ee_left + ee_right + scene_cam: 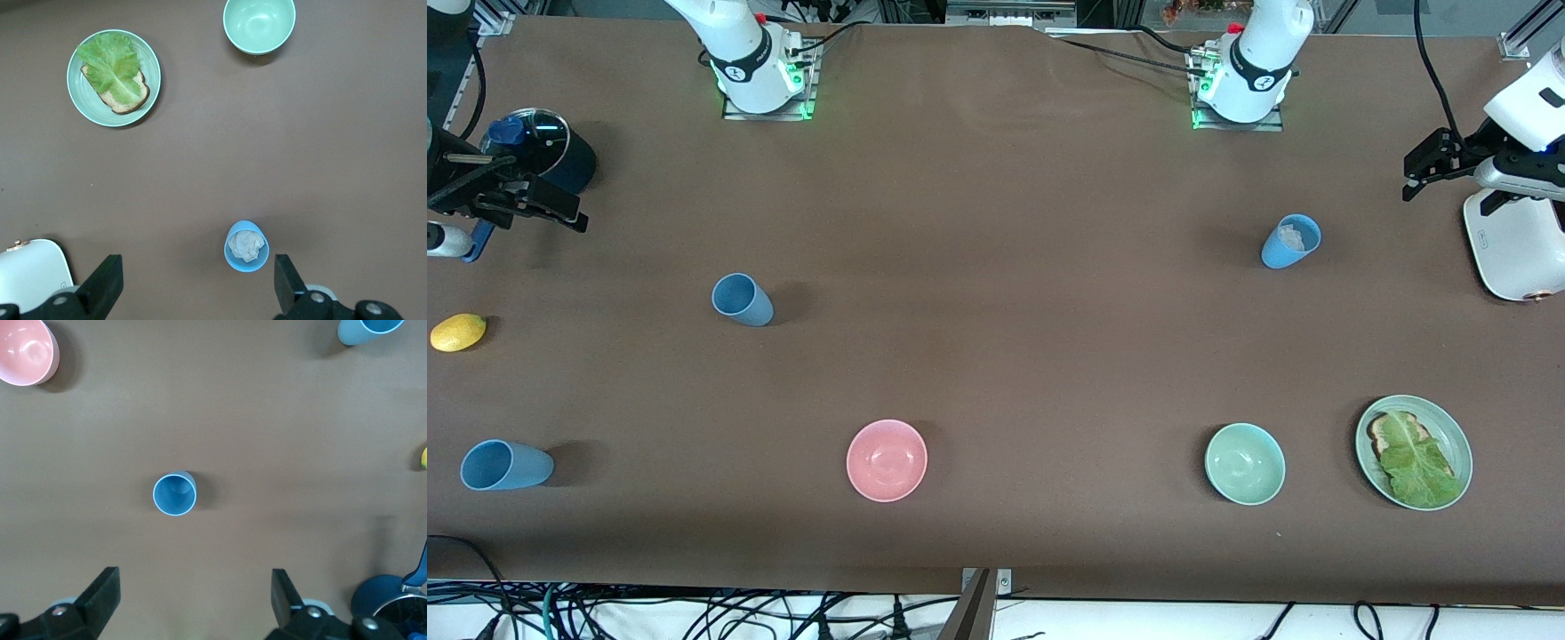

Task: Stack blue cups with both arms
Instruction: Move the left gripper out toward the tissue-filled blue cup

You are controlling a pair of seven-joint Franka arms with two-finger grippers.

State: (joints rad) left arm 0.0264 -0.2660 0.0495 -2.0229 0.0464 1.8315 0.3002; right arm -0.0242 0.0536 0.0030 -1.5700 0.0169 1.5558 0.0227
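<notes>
Both pincers are spread wide and empty, parked high at the table ends.

Landmark: pink bowl (887,460).

- Right pincer (516,200) hangs beside the dark saucepan (547,151), at the right arm's end.
- Nearest cup to it (743,300): upright, mouth up, farther from the front camera than the pink bowl and toward the right arm's end. In the right wrist view it sits well ahead of the fingers (175,494), so a straight drop doesn't line up. Long axis vertical.
- Second cup (505,465): level with the pink bowl, well toward the right arm's end. Looks upright, but it is clipped in the right wrist view.
- Left pincer (1436,164) hovers beside the white toaster (1516,249).
- Third cup (1291,241): upright, well toward the left arm's end from the pink bowl, with something crumpled and whitish inside. That could block nesting, so I'd keep it as the base.

Each arm has one cup clearly closer.

Hard to tell: what the filling is.
</notes>
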